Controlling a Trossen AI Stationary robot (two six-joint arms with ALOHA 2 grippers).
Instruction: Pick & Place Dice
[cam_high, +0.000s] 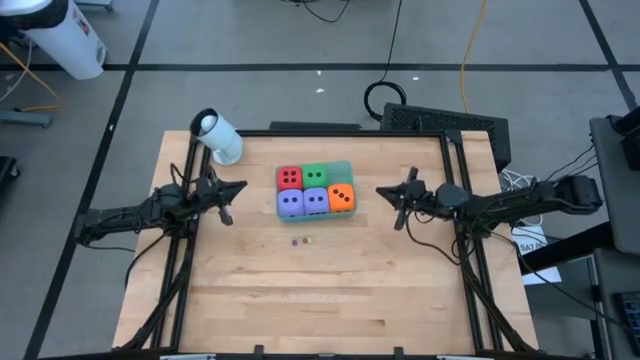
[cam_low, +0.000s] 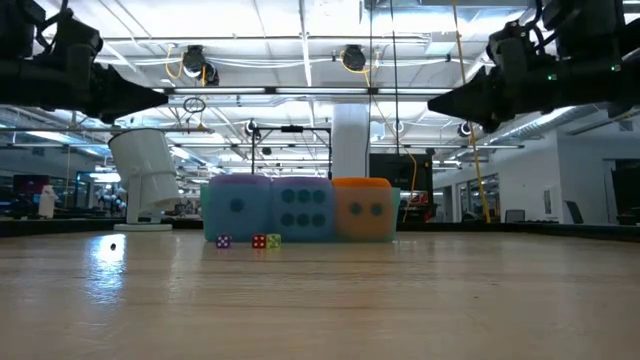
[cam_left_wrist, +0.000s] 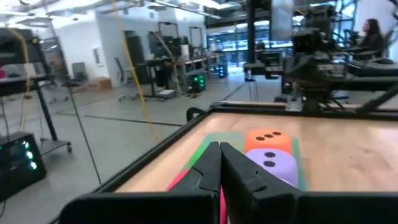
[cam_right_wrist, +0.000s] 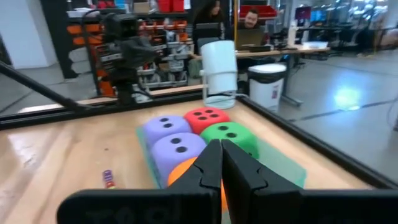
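While both arms hang above the table (cam_high: 300, 300), nothing is held by either. Left to right in the high view:

- left gripper (cam_high: 238, 188): seen at the table's left edge, fingers pressed together with no gap, pointed toward the dice, well apart from them. Same closed state is shown in the left wrist view (cam_left_wrist: 219, 163).
- white cylinder (cam_high: 217, 137): found standing at the far-left corner of the table, beyond the left gripper.
- teal tray (cam_high: 346, 168): placed centre-far on the table, all 5 dice sitting on it, packed touching. Back row: red die (cam_high: 289, 178), green die (cam_high: 315, 176). Front row: 2 purple-blue dice (cam_high: 290, 204) and (cam_high: 315, 202), then orange die (cam_high: 341, 197).
- 3 tiny dice (cam_high: 300, 240): seen on bare wood just in front of the tray; one purple, one red, one yellowish in the low view (cam_low: 248, 241).
- right gripper (cam_high: 382, 192): positioned right of the tray, fingers closed tight, empty, aimed at the orange die, near but not touching it. Closed tips confirmed in the right wrist view (cam_right_wrist: 219, 163).
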